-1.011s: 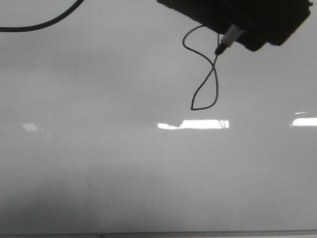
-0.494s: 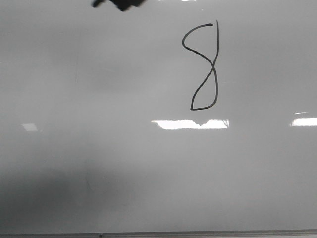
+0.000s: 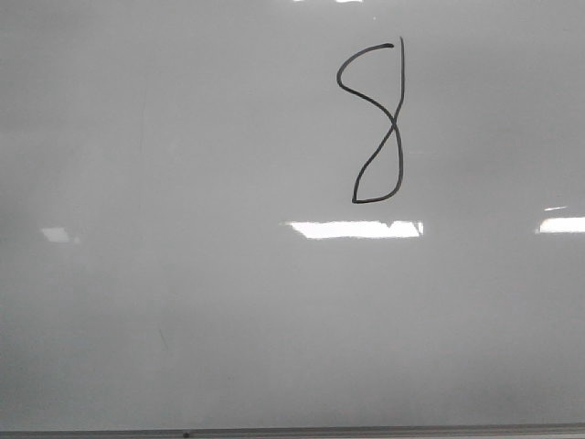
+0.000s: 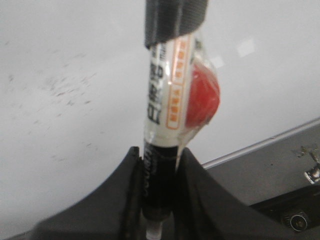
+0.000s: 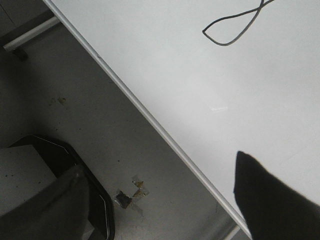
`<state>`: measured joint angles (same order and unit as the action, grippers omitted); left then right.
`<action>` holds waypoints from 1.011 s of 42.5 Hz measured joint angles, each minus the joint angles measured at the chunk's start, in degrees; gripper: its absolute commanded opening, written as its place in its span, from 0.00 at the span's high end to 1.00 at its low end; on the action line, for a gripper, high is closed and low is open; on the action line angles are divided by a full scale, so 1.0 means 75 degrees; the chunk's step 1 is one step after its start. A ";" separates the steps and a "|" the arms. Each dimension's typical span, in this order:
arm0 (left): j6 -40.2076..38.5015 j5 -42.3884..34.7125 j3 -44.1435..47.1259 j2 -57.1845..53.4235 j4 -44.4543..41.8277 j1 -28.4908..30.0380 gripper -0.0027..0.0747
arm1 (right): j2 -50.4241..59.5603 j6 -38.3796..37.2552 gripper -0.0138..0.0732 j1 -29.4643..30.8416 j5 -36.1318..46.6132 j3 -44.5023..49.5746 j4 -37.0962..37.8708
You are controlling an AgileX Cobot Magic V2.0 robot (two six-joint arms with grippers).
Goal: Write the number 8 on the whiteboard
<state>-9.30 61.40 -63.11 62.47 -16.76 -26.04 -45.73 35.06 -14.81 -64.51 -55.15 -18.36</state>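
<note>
Front view: the number 8 [image 3: 377,122] is seen drawn in thin black line on the whiteboard [image 3: 183,274], upper right of middle, above a bright reflection [image 3: 355,229]; no arm is seen there; left fingers [image 4: 127,185] are clenched on a marker [image 4: 162,130]; right fingers [image 5: 270,200] are partly shown, they are open.

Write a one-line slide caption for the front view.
A finished black number 8 stands alone on the glossy whiteboard.
</note>
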 measured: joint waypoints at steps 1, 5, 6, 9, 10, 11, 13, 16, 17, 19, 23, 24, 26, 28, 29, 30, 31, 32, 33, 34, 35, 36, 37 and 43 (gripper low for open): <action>-0.0100 -0.0150 0.0163 0.0000 -0.0077 0.0123 0.98 | 0.0000 0.0000 0.14 0.0000 0.0000 0.0000 0.0000; -0.0515 -0.0852 0.0747 0.0000 -0.0171 0.0714 0.98 | 0.0000 0.0000 0.14 0.0000 0.0000 0.0000 0.0000; -0.0613 -0.1040 0.0883 0.0000 -0.0187 0.0845 0.98 | 0.0000 0.0000 0.14 0.0000 0.0006 0.0000 0.0000; -0.0901 -0.1652 0.1310 0.0016 -0.0188 0.1293 0.98 | 0.0000 0.0000 0.14 0.0000 0.0018 0.0000 0.0005; -0.0982 -0.1901 0.1462 0.0035 -0.0188 0.1431 0.98 | 0.0000 0.0000 0.14 0.0000 0.0035 0.0000 0.0005; -0.1048 -0.2092 0.1567 0.0064 -0.0188 0.1564 0.98 | 0.0000 0.0000 0.14 0.0000 0.0052 0.0000 0.0005; -0.1184 -0.2490 0.1781 0.0149 -0.0188 0.1865 0.98 | 0.0000 0.0000 0.14 0.0000 0.0064 0.0000 0.0005; -0.1280 -0.2980 0.1962 0.0340 -0.0188 0.2228 0.98 | 0.0000 0.0000 0.14 0.0000 0.0064 0.0000 0.0005; -0.1297 -0.3096 0.1980 0.0412 -0.0188 0.2349 0.98 | 0.0000 0.0000 0.14 0.0000 0.0064 0.0000 0.0005; -0.1332 -0.3364 0.2016 0.0600 -0.0188 0.2493 0.98 | 0.0000 0.0000 0.14 0.0000 0.0064 0.0000 0.0005; -0.1345 -0.3888 0.2016 0.0987 -0.0188 0.2650 0.98 | 0.0000 0.0000 0.14 0.0000 0.0069 0.0000 0.0005; -0.1345 -0.4002 0.2016 0.1083 -0.0188 0.2661 0.98 | 0.0000 -0.0012 0.14 0.0000 0.0069 0.0000 0.0017; -0.1345 -0.4245 0.2016 0.1309 -0.0188 0.2697 0.98 | 0.0000 -0.0017 0.14 0.0000 0.0069 0.0000 0.0017; -0.1345 -0.4503 0.2016 0.1564 -0.0188 0.2697 0.98 | 0.0000 -0.0017 0.14 0.0000 0.0069 0.0000 0.0017; -0.1345 -0.4596 0.2016 0.1626 -0.0188 0.2697 0.98 | 0.0000 -0.0017 0.14 0.0000 0.0069 0.0000 0.0017; -0.1345 -0.4678 0.2016 0.1752 -0.0188 0.2697 0.98 | 0.0000 -0.0017 0.14 0.0000 0.0069 0.0000 0.0017; -0.1345 -0.4743 0.2016 0.1875 -0.0188 0.2697 0.98 | 0.0000 -0.0017 0.14 0.0000 0.0069 0.0000 0.0017; -0.1345 -0.4791 0.2016 0.1932 -0.0188 0.2697 0.98 | 0.0000 -0.0017 0.14 0.0000 0.0069 0.0000 0.0017; -0.1345 -0.4808 0.1999 0.2051 -0.0188 0.2697 0.98 | 0.0000 -0.0017 0.14 0.0000 0.0069 0.0000 0.0017; -0.1345 -0.4808 0.1971 0.2138 -0.0188 0.2697 0.98 | 0.0000 -0.0017 0.14 0.0000 0.0069 0.0000 0.0017; -0.1345 -0.4808 0.1941 0.2221 -0.0188 0.2697 0.98 | 0.0000 -0.0017 0.14 0.0000 0.0082 0.0000 0.0017; -0.1345 -0.4808 0.1887 0.2336 -0.0188 0.2697 0.98 | 0.0000 -0.0017 0.14 0.0000 0.0082 0.0000 0.0017; -0.1345 -0.4808 0.1836 0.2420 -0.0188 0.2697 0.98 | 0.0000 -0.0017 0.14 0.0000 0.0082 0.0000 0.0017; -0.1345 -0.4520 0.1408 0.2894 -0.0188 0.2697 0.96 | 0.0000 -0.0017 0.14 0.0000 0.0082 0.0000 0.0017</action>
<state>-19.39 27.50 -52.55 84.17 -18.17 -5.81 -45.73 34.94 -14.81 -63.90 -55.15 -18.23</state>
